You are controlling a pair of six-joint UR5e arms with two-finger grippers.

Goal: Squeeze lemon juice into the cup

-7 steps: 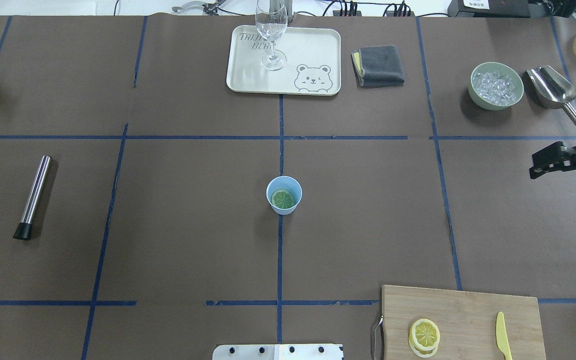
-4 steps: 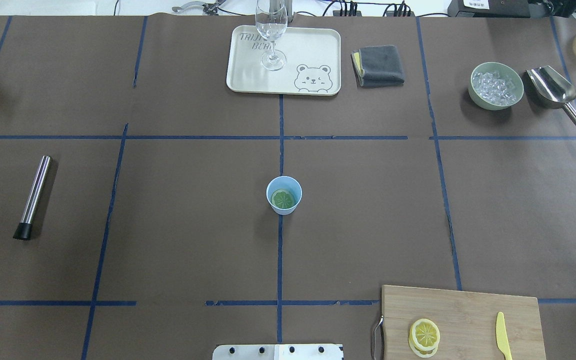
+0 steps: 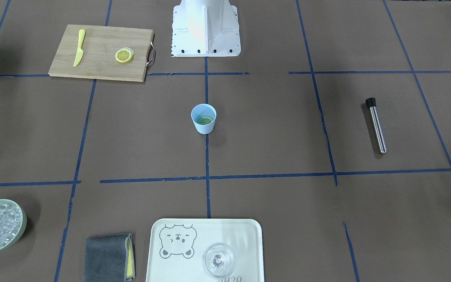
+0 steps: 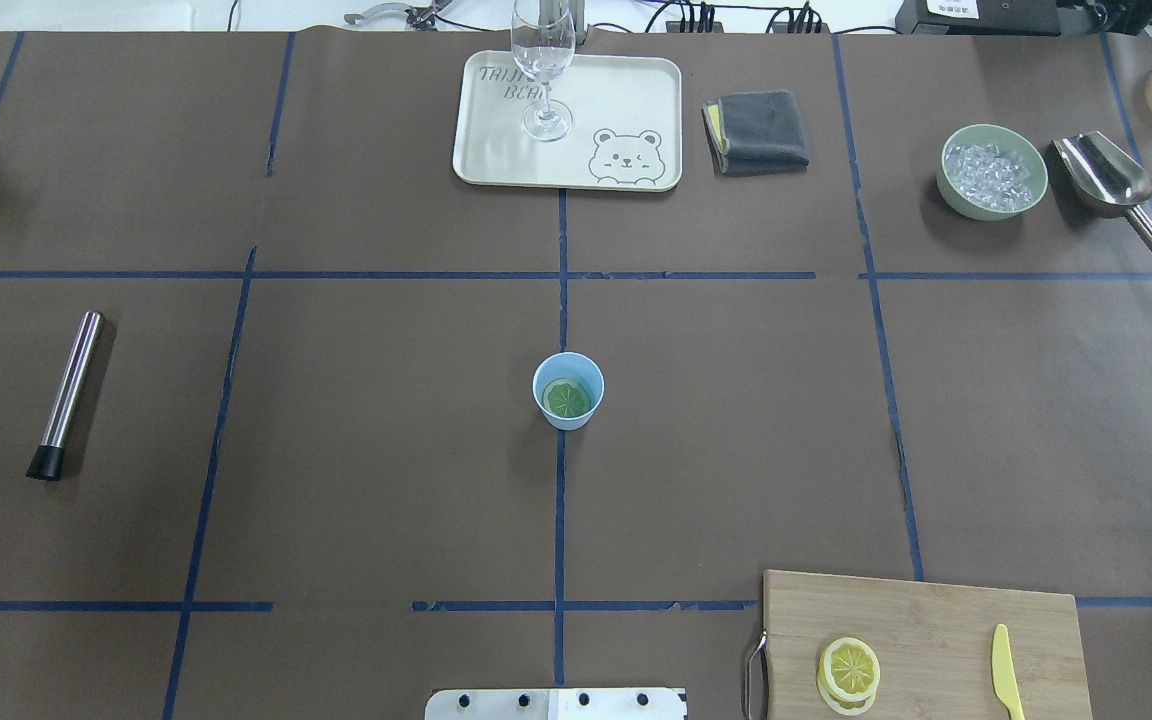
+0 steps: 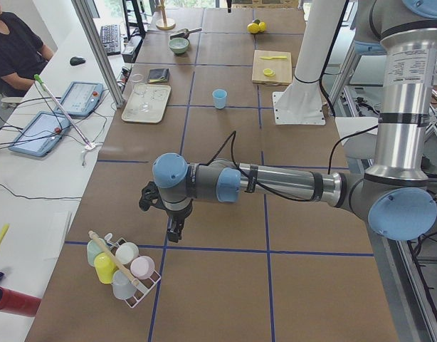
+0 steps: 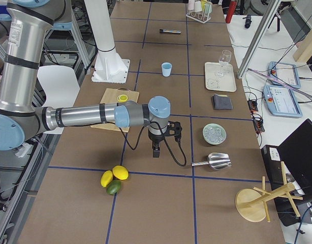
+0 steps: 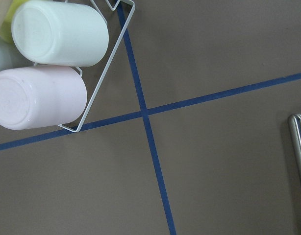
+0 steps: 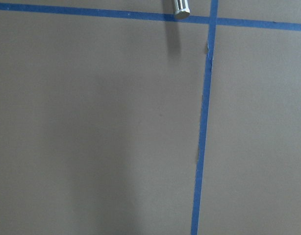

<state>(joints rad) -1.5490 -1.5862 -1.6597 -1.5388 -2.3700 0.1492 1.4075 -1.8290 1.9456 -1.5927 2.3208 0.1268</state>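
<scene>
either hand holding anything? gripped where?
Neither appears to hold anything. Left hand and right hand hang over bare table, seen only in side views, both open. The lime slice lies in the cup.

The left gripper (image 5: 174, 236) and right gripper (image 6: 155, 153) show only in the side views, their jaws open. Overhead, the picture's edge cuts off the cutting board (image 4: 936, 625) at 5 o'clock — and the glass (image 4: 542, 60) at 12 o'clock.

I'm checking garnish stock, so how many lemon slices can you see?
2: two stacked slices sit on the cutting board; more could hide under that stack.
</scene>
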